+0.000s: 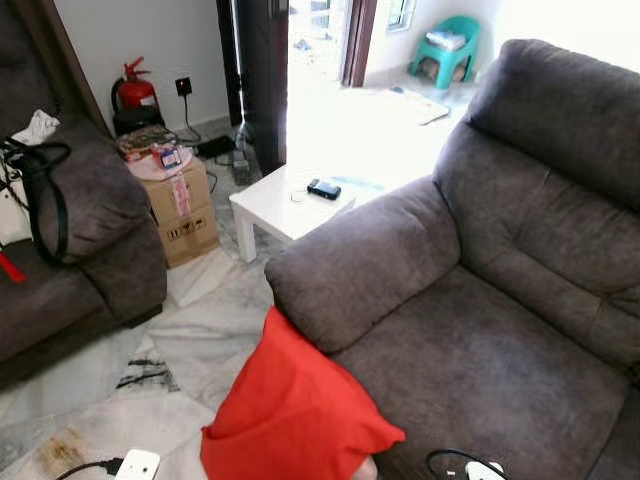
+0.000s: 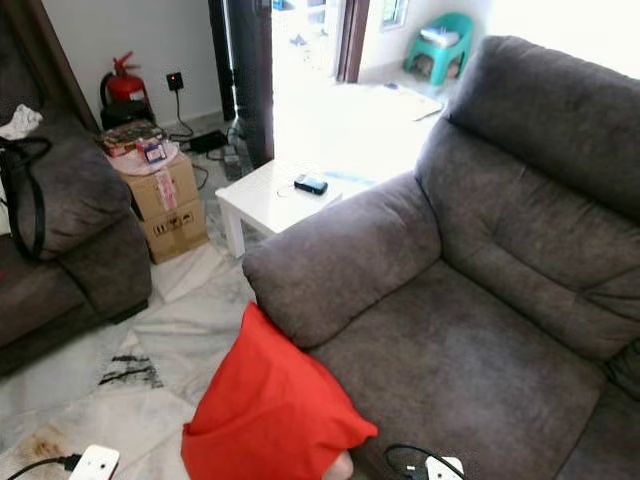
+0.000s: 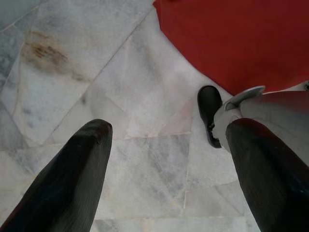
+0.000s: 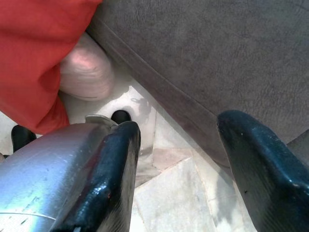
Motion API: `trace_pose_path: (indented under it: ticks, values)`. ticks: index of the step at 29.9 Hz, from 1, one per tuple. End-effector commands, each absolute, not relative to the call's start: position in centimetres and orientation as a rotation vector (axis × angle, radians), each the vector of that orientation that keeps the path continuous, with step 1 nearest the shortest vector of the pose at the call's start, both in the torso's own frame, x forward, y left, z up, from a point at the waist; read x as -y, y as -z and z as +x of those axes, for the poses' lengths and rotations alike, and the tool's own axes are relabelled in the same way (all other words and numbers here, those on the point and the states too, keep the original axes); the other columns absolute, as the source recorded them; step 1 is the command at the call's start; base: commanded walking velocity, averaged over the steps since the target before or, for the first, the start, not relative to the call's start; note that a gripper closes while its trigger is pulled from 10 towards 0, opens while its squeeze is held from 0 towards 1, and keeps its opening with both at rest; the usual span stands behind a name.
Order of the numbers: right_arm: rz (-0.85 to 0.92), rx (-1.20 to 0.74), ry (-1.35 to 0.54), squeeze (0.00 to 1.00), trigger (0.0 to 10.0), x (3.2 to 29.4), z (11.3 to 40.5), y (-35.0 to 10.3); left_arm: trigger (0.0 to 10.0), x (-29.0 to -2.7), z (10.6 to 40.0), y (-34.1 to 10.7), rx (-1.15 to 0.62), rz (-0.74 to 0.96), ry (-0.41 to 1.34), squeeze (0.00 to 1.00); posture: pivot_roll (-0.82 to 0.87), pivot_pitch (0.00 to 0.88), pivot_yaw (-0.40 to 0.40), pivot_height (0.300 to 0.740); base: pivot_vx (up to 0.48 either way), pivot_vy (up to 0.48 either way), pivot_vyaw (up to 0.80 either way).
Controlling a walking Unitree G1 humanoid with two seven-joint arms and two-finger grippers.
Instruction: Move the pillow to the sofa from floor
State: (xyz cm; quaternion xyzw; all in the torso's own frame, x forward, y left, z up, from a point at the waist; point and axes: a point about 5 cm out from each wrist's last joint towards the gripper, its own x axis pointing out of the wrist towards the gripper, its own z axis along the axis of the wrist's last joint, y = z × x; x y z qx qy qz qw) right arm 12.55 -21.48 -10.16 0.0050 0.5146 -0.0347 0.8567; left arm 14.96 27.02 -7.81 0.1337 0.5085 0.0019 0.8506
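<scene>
White side table (image 1: pixel 275 205) with a black phone (image 1: pixel 323 189); cardboard box (image 1: pixel 180 211) beside it.

I stand in a home's living room: grey sofa (image 1: pixel 480 330), second couch (image 1: pixel 70 250), white counter (image 1: pixel 285 205), marble floor (image 1: pixel 200 340), open doorway.

Pillow (image 1: pixel 290 405): off the floor (image 1: pixel 190 330), held up by a person in front of the sofa (image 1: pixel 470 330), below its armrest.
Worktop (image 1: pixel 285 205): behind the sofa armrest; a small device (image 1: pixel 323 188) lies on it.
Cardboard box (image 1: pixel 180 210): left of the worktop.
Second sofa (image 1: pixel 70 250): far left; a bag (image 1: pixel 30 190) rests on it.
Fire extinguisher (image 1: pixel 135 92): behind the box, at the wall.
</scene>
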Motion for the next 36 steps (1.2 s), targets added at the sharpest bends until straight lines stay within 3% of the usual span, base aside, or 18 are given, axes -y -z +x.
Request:
trace_pose_path:
  ticks: [1,9,13,24,25,27,31,32,33,34,36]
  values:
    - [0.015,-1.082,0.08,0.0,10.0,21.6,12.4,10.2,10.0,-27.2,14.5,8.0,-1.088,0.293,-0.005,0.0,0.03,0.043,-0.067,0.74,0.0,0.0,0.0]
    - [0.032,-1.03,0.092,0.0,10.0,21.5,12.8,10.0,10.0,-27.2,14.8,7.8,-1.05,0.294,-0.033,0.0,0.04,0.028,-0.065,0.74,0.0,0.0,0.0]
    - [0.065,-0.962,0.119,0.0,10.0,21.5,13.3,9.7,10.0,-27.2,15.2,7.5,-0.945,0.217,-0.139,0.0,0.05,0.02,-0.067,0.74,0.0,0.0,0.0]
    - [0.082,-0.791,0.099,0.0,10.0,21.2,15.0,8.6,10.0,-27.8,16.4,5.5,-0.616,0.2,-0.402,0.0,0.05,0.0,-0.055,0.74,0.0,0.0,0.0]
    - [0.115,-0.723,0.109,0.0,10.0,21.2,15.5,8.1,10.0,-27.5,18.5,4.3,-0.525,0.185,-0.39,0.0,0.05,0.0,-0.05,0.74,0.0,0.0,0.0]
    - [0.147,-0.648,0.131,0.0,10.0,21.2,16.1,7.6,10.0,-26.1,27.6,-2.3,-0.227,0.307,-0.317,0.0,0.05,0.0,-0.045,0.74,0.0,0.0,0.0]
    - [0.148,-0.62,0.136,0.0,10.0,21.3,16.4,7.4,10.0,-25.5,28.8,-4.0,-0.129,0.333,-0.306,0.0,0.04,0.0,-0.042,0.74,0.0,0.0,0.0]
    - [0.113,-0.442,0.118,0.0,10.0,21.5,21.9,4.2,10.0,-24.9,29.2,-5.0,-0.058,0.343,-0.302,0.0,0.04,0.0,-0.039,0.74,0.0,0.0,0.0]
    - [0.113,-0.442,0.118,0.0,10.0,21.5,21.9,4.2,10.0,-24.9,29.2,-5.0,-0.058,0.343,-0.302,0.0,0.04,0.0,-0.039,0.74,0.0,0.0,0.0]
    - [0.1,-0.232,0.089,0.0,10.0,21.5,27.4,-0.5,10.0,-24.7,29.5,-5.8,-0.012,0.322,-0.309,0.0,0.03,0.0,-0.036,0.74,0.0,0.0,0.0]
    - [0.091,-0.127,0.071,0.0,10.0,21.3,29.2,-2.8,10.0,-24.6,30.0,-6.5,0.014,0.304,-0.309,0.0,0.03,0.0,-0.036,0.74,0.0,0.0,0.0]
